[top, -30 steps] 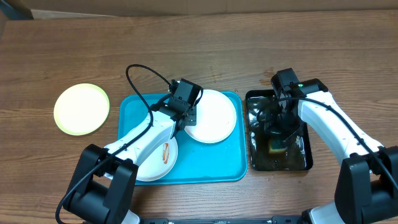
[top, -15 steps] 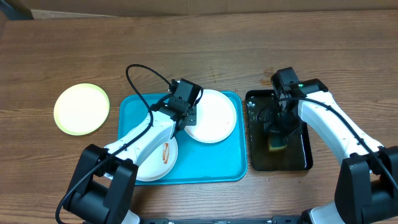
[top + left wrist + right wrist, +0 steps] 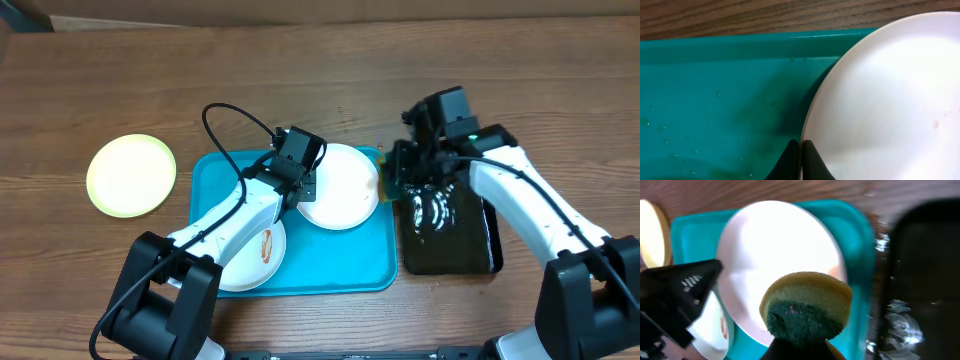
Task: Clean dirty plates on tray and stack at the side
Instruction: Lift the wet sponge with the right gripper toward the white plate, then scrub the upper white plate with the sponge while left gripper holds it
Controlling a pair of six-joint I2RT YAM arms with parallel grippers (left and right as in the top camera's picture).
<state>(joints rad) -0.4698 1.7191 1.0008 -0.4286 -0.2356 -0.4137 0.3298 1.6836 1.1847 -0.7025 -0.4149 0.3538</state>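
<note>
Sponge [image 3: 807, 305], clenched in our right fingers [image 3: 782, 352], hangs over the tray's [image 3: 215, 185] 3 o'clock rim. The plate [image 3: 345, 190] lies toward 9 o'clock from it, its far rim pinched by our left fingers [image 3: 790, 162].

The wooden tabletop [image 3: 500, 80] is occupied by a yellow-green plate [image 3: 131, 175] at left, a turquoise tray [image 3: 340, 260] at centre, and a black tray [image 3: 450, 250] just right of it.

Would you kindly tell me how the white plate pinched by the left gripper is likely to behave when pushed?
The white plate looks rigid and thin, so it should keep its shape but probably weighs little. Pinched only at its rim by the left gripper, it may pivot under the sponge. Droplets on the tray suggest it could slide.
</note>
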